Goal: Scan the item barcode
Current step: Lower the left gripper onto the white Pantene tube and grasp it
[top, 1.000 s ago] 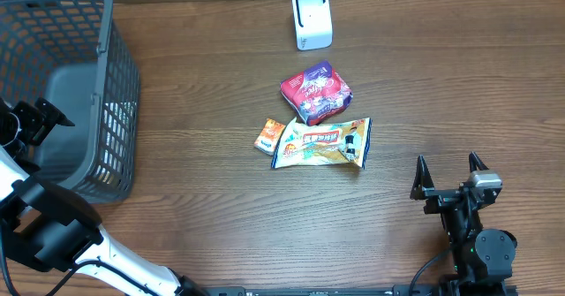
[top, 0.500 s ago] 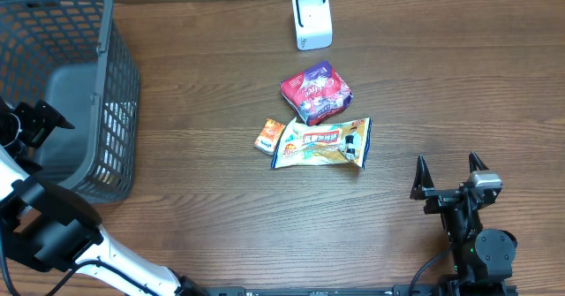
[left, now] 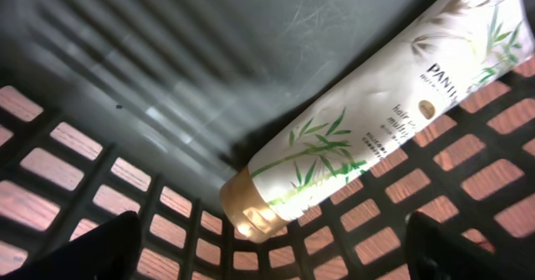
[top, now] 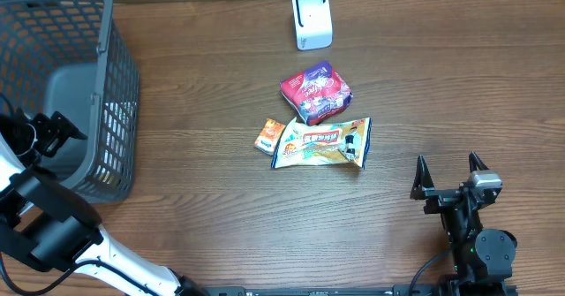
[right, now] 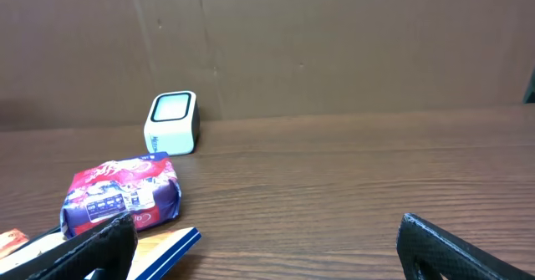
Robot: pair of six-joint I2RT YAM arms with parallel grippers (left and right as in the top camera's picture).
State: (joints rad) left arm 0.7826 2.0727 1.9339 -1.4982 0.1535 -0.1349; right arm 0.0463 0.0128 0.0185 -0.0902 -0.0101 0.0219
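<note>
- On the white tube, large letters beginning "PANT" can be read, with the smaller word "hair" below them; green bamboo leaves are printed along it and its cap is golden-brown.
- The tube is laid slantwise on the floor of the grey basket, with the cap end against the lattice wall.
- On the red and purple packet, a white pattern is seen, but the writing is too small to be read.
- On the pale snack packet, a red band with writing is seen; the words cannot be made out.
- The small orange box is placed just beside the left end of the snack packet; its label is too small to be read.
- These three items are grouped on the wooden table, in front of the white scanner, which is stood upright near the far edge.
- The left gripper is held inside the basket and pointed down at the tube; its jaws are apart, the dark fingers are seen at the two lower corners of the wrist view, and nothing is clamped.
- The right gripper is kept low over the near right part of the table, well apart from the items and directed level toward the far wall; its jaws are wide apart and nothing is held.
</note>
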